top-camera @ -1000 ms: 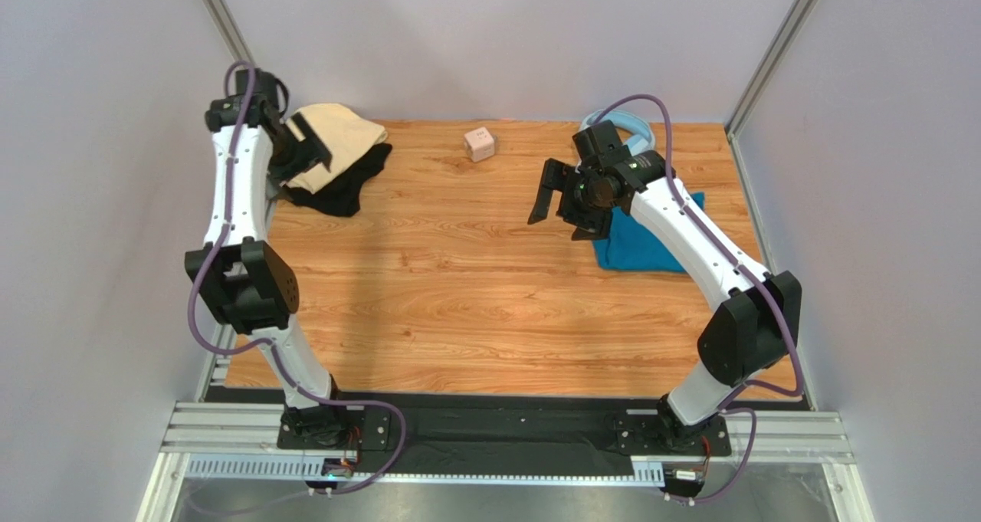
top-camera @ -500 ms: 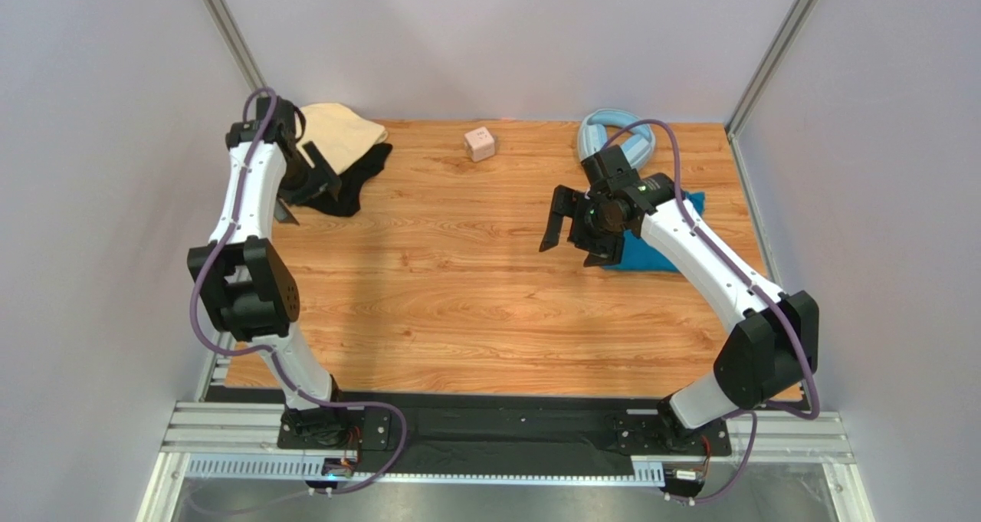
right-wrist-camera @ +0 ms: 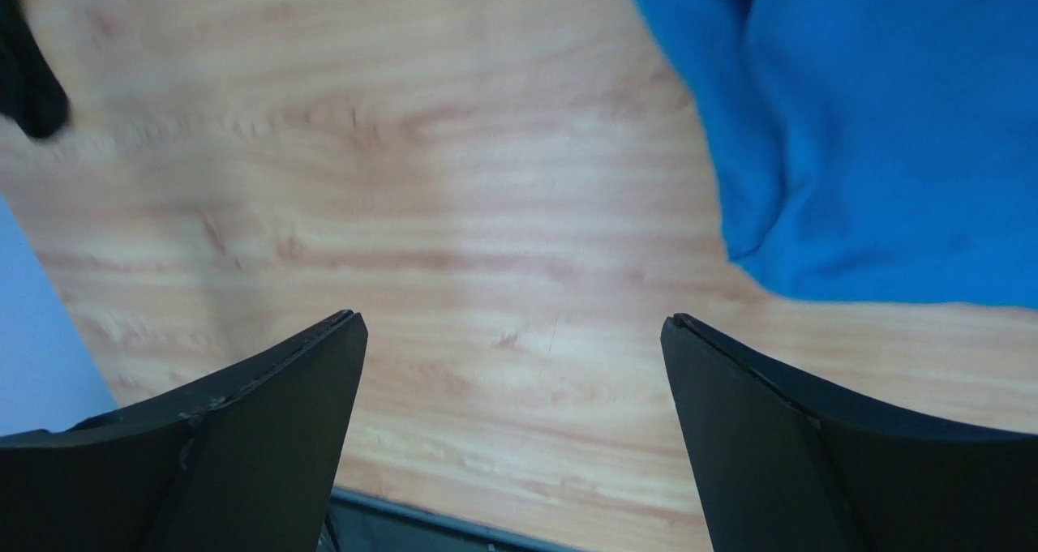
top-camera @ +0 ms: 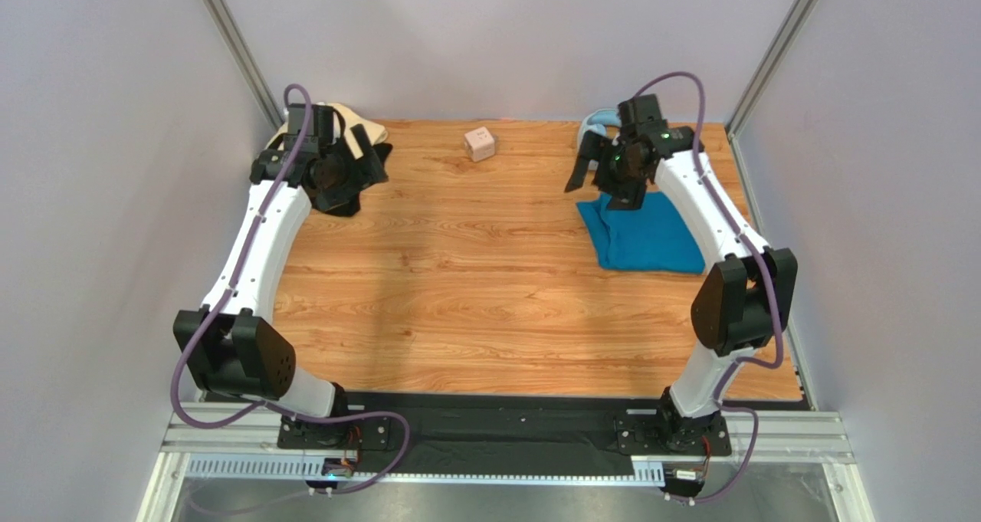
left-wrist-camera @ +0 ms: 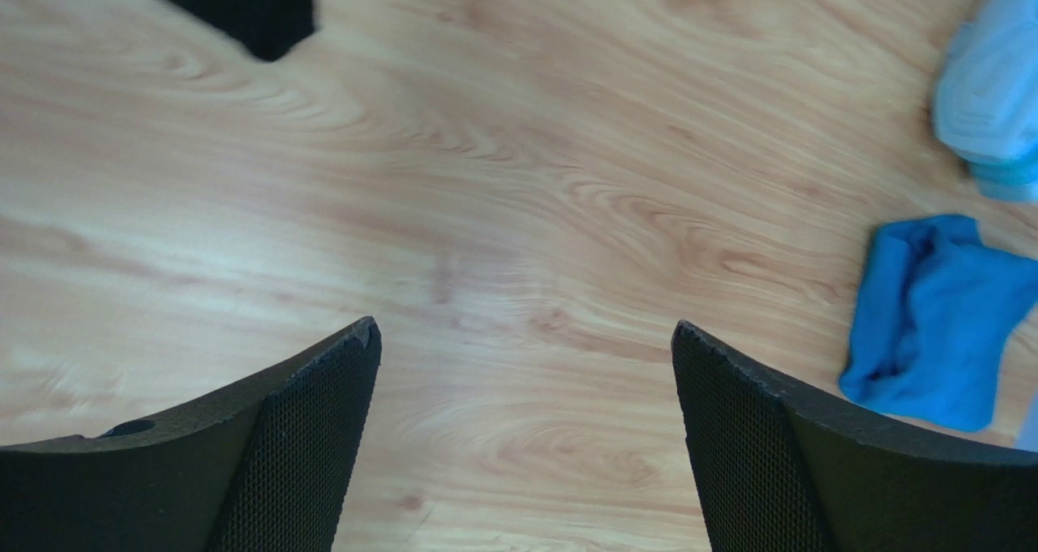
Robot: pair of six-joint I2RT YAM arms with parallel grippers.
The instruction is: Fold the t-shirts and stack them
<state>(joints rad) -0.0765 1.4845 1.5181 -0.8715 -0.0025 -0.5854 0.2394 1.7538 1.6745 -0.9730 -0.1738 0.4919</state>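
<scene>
While both my arms stretch from their bases at the near edge toward the back of the wooden table (top-camera: 461, 304), neither claw has anything in it.

Nearest of the task's things is the teal shirt (top-camera: 645, 232), lying on the right side of the table folded flat in a fairly neat rectangle. My right claw (top-camera: 585, 166) hangs just past that shirt's far left corner, released, its jaws spread wide. From the right wrist I see only bare wood in the gap between the jaws, with the teal cloth filling the upper right of the view and no part of me touching it. A small dark shape sits at the upper left edge of that view; I cannot tell what it is.

Across on the left, at about the same depth, my left claw (top-camera: 357, 171) is also released and wide apart, poised over the black shirt (top-camera: 382, 154). My own wrist covers most of that shirt from above. In the left wrist view a black corner shows at the top left, and plain wood lies between the jaws.

Farther back, the pink cube (top-camera: 480, 144) sits alone near the middle of the far edge. The light-blue headphones (top-camera: 598, 120) lie just behind my right claw. In the far left corner the cream shirt (top-camera: 349, 123) is bunched against the black one, touching it.
</scene>
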